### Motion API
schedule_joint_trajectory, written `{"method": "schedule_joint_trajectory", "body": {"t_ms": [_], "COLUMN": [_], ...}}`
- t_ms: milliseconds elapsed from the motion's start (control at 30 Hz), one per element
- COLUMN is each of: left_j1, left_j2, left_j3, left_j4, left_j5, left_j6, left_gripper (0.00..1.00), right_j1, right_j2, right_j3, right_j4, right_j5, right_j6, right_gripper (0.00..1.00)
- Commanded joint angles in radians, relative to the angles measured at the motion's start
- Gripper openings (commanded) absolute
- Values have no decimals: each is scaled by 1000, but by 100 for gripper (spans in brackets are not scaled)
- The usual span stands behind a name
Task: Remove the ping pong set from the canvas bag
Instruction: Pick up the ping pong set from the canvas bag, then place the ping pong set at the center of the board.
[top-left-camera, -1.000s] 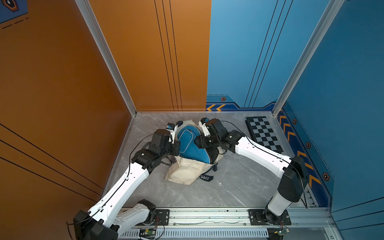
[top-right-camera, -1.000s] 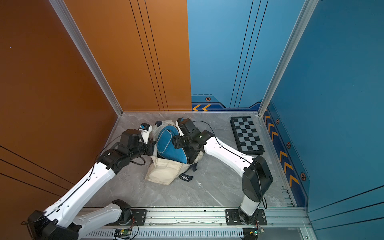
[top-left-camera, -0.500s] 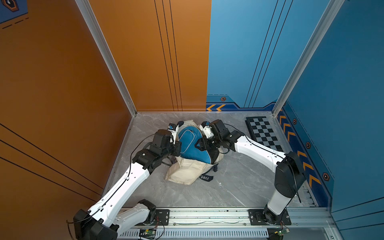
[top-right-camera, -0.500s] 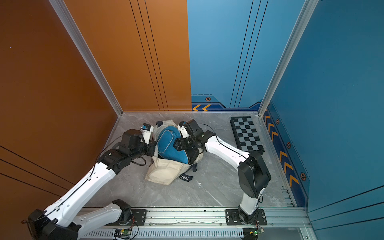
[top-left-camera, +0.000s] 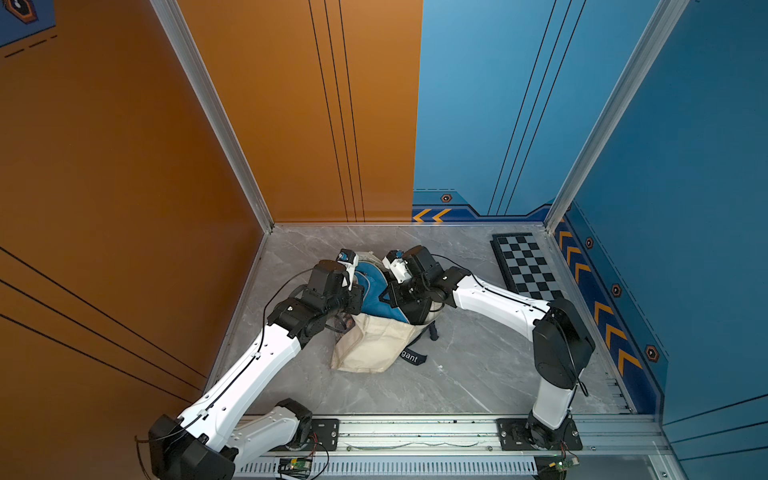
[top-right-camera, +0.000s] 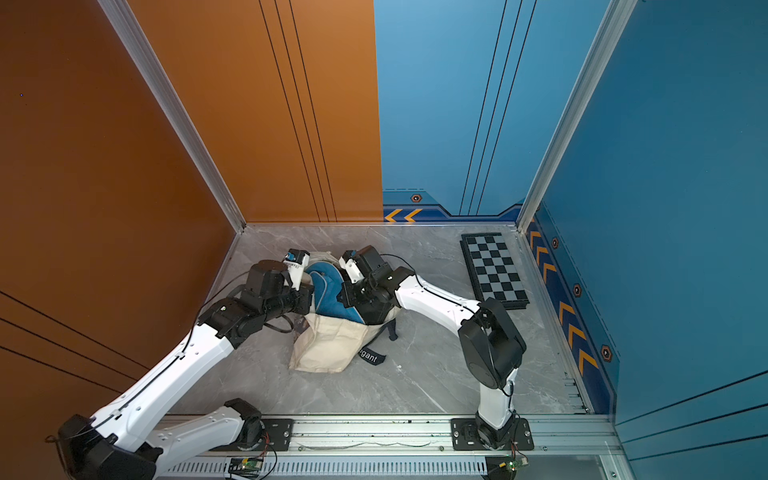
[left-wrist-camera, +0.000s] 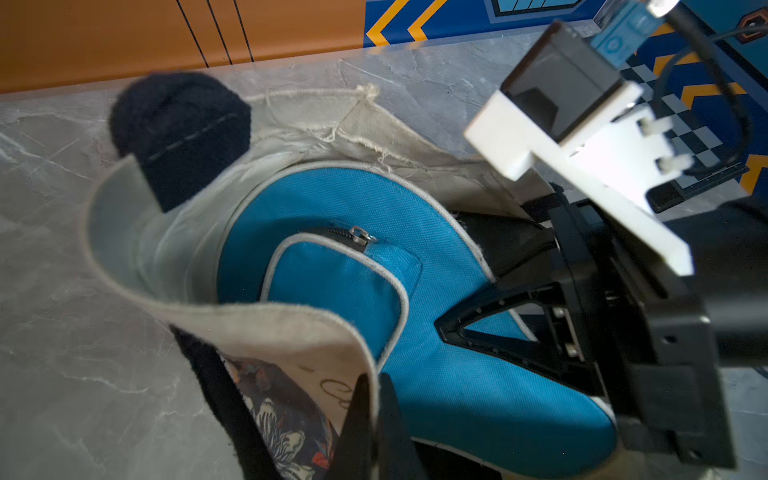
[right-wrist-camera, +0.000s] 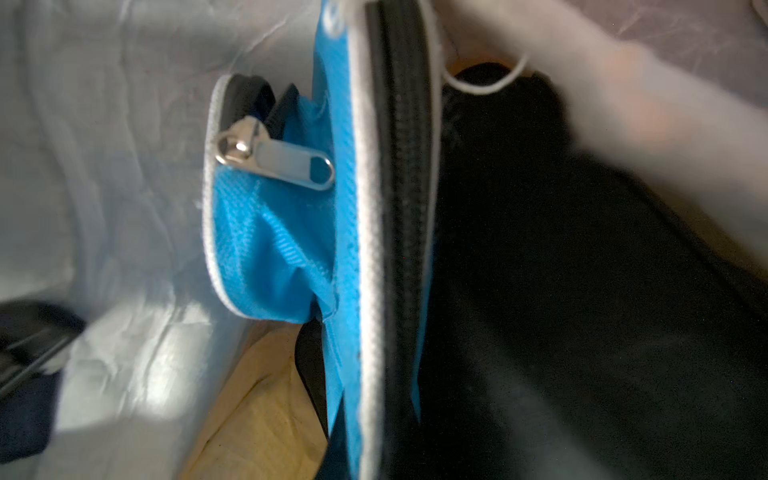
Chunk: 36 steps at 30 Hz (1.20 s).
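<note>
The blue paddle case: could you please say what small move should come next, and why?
Probably pull the right hand away from the canvas bag: it looks closed on the blue paddle case, half inside, while the left hand pinches the bag's rim.

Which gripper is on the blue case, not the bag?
The right gripper, closed on the edge of the blue case; the left gripper pinches the rim of the cream bag.
</note>
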Motion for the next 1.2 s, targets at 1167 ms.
{"method": "schedule_joint_trajectory", "body": {"t_ms": [1167], "left_j1": [18], "left_j2": [-3], "left_j3": [-7], "left_j4": [-4], "left_j5": [-7], "left_j6": [-7], "left_gripper": [0], "right_j1": [-723], "right_j2": [-654], "right_j3": [-467], "right_j4": [193], "right_j5": [134], "right_j6": [303], "right_gripper": [0]}}
